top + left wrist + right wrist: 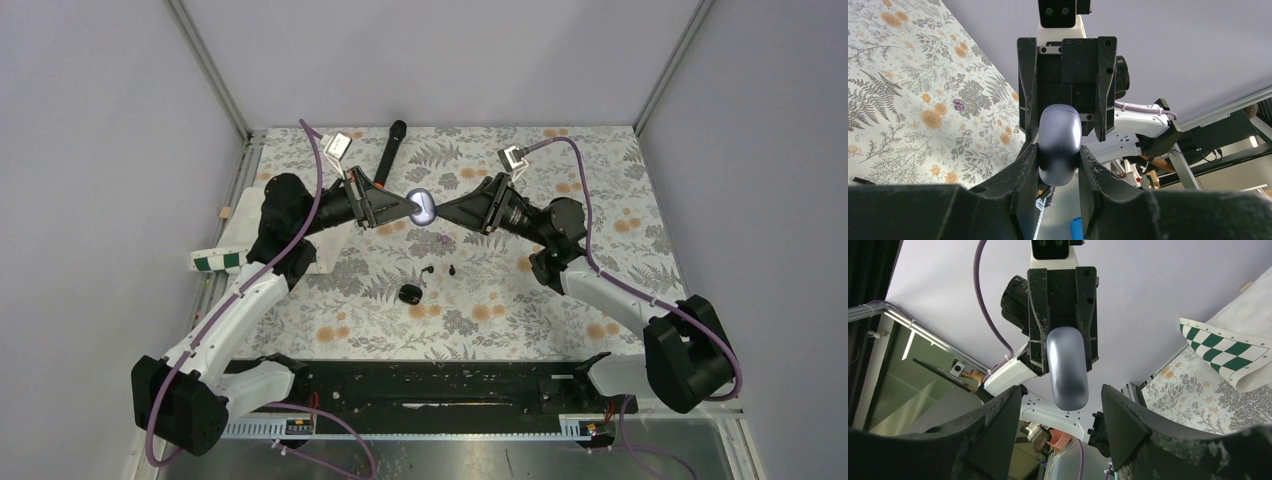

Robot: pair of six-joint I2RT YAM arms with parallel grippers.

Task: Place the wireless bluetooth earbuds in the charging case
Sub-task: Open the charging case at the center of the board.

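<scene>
The left gripper point(1058, 169) is clamped on the silvery-grey charging case, held in the air above the tabletop's middle, nearer the far edge. Below it, toward the near edge, what looks like another charging case point(409, 293) lies near two black earbuds point(427, 270) without touching them. The right gripper point(1062, 407) has its fingers spread either side of the silvery-grey case, clear of it.

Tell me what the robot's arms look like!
The left arm and right arm match: white tubes joined by chunky black joints. A purple cable snakes along each one. Each arm ends in two black, rough-looking fingers.
</scene>
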